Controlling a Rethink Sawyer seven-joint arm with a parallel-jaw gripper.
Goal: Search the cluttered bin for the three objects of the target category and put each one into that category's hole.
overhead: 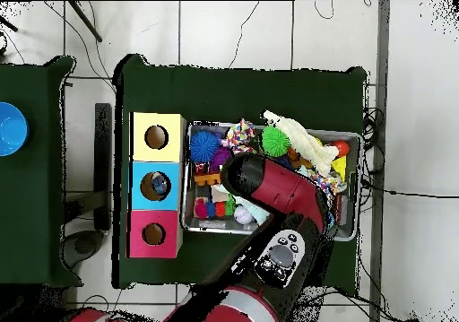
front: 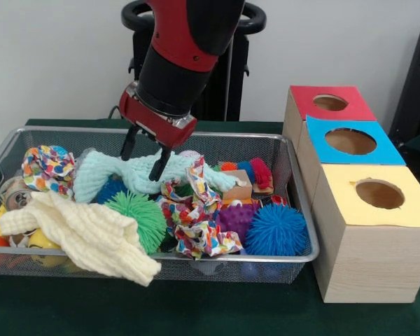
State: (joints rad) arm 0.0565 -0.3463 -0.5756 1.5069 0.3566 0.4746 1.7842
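Observation:
The wire mesh bin point(front: 196, 257) stands on the green table, full of clutter; it also shows in the overhead view point(overhead: 357, 184). My gripper point(front: 144, 155) is open and empty, its two black fingers hanging just above a mint cloth point(front: 119, 175) in the bin's far middle. In the overhead view my arm point(overhead: 269, 188) hides the gripper. I see no see-through crinkly plastic piece in the bin; any there are hidden under the clutter. The blue-panelled hole point(front: 350, 141) is in the middle box to the right. In the overhead view something pale and shiny lies inside that hole point(overhead: 158, 185).
A red-panelled hole point(front: 330, 102) and a yellow-panelled hole point(front: 379, 194) flank the blue one. The bin holds a cream cloth point(front: 84, 234), a patterned cloth point(front: 196, 210), green point(front: 140, 217), blue point(front: 276, 229) and purple point(front: 236, 218) spiky balls, and a silver can point(front: 15, 197).

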